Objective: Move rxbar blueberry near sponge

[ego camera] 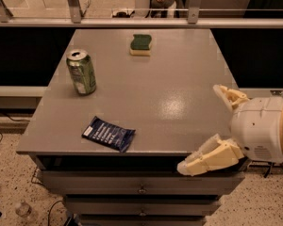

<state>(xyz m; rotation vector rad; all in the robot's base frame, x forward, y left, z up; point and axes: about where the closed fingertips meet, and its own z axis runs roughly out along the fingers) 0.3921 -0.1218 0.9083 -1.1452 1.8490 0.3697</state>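
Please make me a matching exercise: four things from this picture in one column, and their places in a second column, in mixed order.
1. rxbar blueberry
2. sponge
3. green soda can
4. gripper

A. far side of the table, near the middle
B. at the near right corner, fingers open
C. near the front edge, left part, lying flat
D. left side, standing upright

Pairs: 1-C; 2-A; 3-D; 4-B

Gripper (202, 128) (jaws spread) hangs at the table's (179, 55) front-right corner.
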